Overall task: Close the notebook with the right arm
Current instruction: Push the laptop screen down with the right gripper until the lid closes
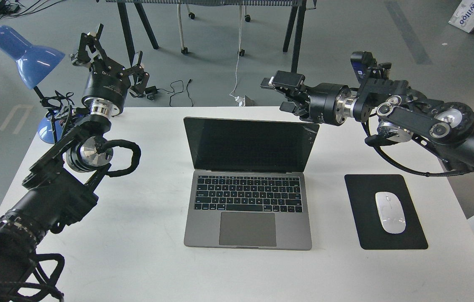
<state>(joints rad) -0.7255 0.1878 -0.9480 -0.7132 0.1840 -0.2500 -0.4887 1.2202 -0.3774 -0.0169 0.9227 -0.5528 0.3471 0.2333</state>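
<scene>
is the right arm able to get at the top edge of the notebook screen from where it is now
Probably yes. The right pincer hangs just above and behind the upper right corner of the open notebook, with nothing between them. The mouse and mouse pad lie off to the side, nearer the robot.

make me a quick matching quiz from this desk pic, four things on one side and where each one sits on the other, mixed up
Things:
1. laptop
2. mouse
3. blue lamp
4. right claw

Places:
A. on the black pad
B. far left corner of the table
C. above the screen's top right corner
D. middle of the table, lid open

Pairs: 1-D, 2-A, 3-B, 4-C
</scene>
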